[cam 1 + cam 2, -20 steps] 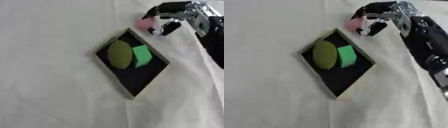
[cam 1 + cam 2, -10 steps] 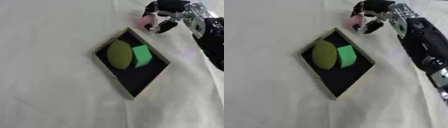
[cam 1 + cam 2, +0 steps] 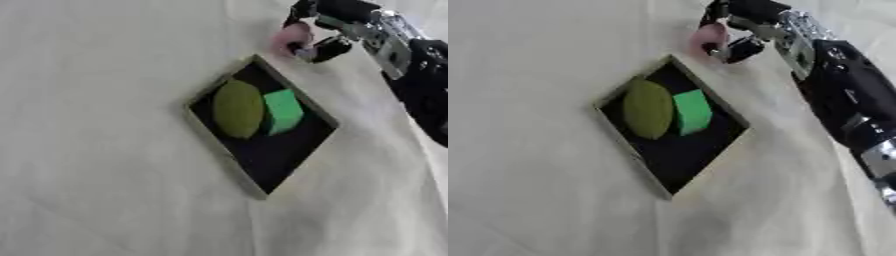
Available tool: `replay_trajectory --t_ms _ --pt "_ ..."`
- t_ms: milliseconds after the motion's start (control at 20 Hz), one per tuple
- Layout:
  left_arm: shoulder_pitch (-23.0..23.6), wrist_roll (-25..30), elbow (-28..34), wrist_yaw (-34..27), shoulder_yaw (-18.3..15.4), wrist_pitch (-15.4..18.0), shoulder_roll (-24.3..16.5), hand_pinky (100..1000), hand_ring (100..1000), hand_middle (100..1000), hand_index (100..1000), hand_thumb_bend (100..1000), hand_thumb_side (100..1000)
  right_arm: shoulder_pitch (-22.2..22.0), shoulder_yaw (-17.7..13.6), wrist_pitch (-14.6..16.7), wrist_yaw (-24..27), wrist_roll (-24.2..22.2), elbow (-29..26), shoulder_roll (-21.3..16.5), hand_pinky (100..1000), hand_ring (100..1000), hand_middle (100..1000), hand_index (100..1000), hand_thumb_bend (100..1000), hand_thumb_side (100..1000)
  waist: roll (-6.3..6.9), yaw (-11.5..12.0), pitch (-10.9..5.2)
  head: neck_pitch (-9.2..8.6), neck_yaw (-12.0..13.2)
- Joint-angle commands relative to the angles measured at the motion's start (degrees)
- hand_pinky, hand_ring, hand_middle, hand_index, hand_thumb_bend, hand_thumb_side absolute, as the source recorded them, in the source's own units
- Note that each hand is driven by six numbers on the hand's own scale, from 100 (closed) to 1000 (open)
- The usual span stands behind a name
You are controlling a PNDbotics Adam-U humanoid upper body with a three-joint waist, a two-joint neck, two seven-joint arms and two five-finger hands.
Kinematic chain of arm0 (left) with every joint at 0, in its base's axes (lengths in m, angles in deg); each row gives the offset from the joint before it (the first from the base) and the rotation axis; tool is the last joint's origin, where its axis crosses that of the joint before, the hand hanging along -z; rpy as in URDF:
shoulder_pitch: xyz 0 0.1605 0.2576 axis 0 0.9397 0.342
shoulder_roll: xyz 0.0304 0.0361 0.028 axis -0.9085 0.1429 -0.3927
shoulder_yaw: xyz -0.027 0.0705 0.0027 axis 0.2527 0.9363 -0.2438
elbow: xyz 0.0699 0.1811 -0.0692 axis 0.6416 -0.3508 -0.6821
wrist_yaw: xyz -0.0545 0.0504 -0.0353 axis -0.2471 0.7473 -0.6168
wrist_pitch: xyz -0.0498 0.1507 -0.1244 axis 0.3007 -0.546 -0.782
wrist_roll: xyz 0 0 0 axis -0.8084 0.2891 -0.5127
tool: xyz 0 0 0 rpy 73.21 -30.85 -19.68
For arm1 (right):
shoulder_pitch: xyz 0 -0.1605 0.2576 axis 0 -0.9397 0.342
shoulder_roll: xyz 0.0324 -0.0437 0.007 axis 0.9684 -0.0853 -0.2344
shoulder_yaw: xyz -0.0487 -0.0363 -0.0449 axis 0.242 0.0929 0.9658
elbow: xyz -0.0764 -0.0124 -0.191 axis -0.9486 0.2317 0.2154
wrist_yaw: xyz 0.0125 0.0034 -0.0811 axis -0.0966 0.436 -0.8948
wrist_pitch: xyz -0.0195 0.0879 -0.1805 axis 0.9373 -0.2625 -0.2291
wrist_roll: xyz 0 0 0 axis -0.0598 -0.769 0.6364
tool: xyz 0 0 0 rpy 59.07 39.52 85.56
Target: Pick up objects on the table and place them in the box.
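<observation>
A shallow black box [image 3: 284, 152] with a pale rim lies cornerwise on the white cloth. Inside it lie an olive-green oval [image 3: 237, 108] and a green block [image 3: 283, 111], side by side in the upper half. My right hand [image 3: 337, 20] reaches in from the upper right, just beyond the box's top corner. Its fingers are curled round a small pink object [image 3: 288, 37], held a little above the cloth. My left hand shows in neither view.
White cloth [image 3: 96, 150] covers the table all round the box. My black right forearm [image 3: 846, 100] runs down the right side of the views.
The camera has stayed still, and so have the box and the things in it. My right hand with the pink object has stayed just beyond the box's top corner.
</observation>
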Motion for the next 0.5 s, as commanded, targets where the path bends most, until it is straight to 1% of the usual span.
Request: replay_trajectory --t_ms 50,200,250,300,400,450,500 --pt "-0.39 0.18 0.97 -0.36 -0.27 -0.16 -0.92 824 861 807 859 100 672 0.46 -0.47 -0.52 4.65 -0.63 -5.02 -3.32 750 659 540 672 100 217 0.49 -0.18 -2.12 -0.32 0.03" --pt "-0.35 0.13 1.18 -0.30 -0.14 -0.35 -0.78 825 861 807 859 100 672 -0.82 -0.22 -1.56 10.36 -1.41 -11.36 -5.55 752 659 536 669 100 199 0.55 -0.49 -2.63 -0.09 0.18" --pt "-0.30 0.09 1.26 -0.26 -0.10 -0.42 -0.74 825 861 807 859 100 672 -1.44 -0.03 -2.08 12.41 -1.80 -13.89 -6.50 752 660 535 668 100 279 0.55 -0.58 -2.81 0.03 0.23" --pt "-0.26 0.05 1.34 -0.22 -0.07 -0.50 -0.69 825 861 808 859 100 672 -2.15 0.18 -2.75 14.44 -2.29 -16.53 -7.52 752 659 534 668 100 192 0.54 -0.65 -2.96 0.13 0.28" --pt "-0.18 -0.01 1.50 -0.15 -0.03 -0.66 -0.60 825 862 808 859 100 672 -3.87 0.69 -4.29 18.32 -3.41 -22.23 -9.75 753 660 535 668 100 191 0.51 -0.76 -3.24 0.31 0.39" --pt "-0.15 -0.05 1.59 -0.13 -0.01 -0.75 -0.53 825 862 808 859 100 672 -4.81 0.99 -5.20 20.17 -4.14 -25.15 -10.84 755 661 535 668 100 243 0.50 -0.80 -3.35 0.43 0.44" --pt "-0.14 -0.08 1.69 -0.11 0.02 -0.83 -0.47 825 862 808 859 100 672 -5.75 1.23 -6.23 21.96 -5.01 -27.97 -11.86 756 661 535 669 100 195 0.50 -0.83 -3.45 0.54 0.49"
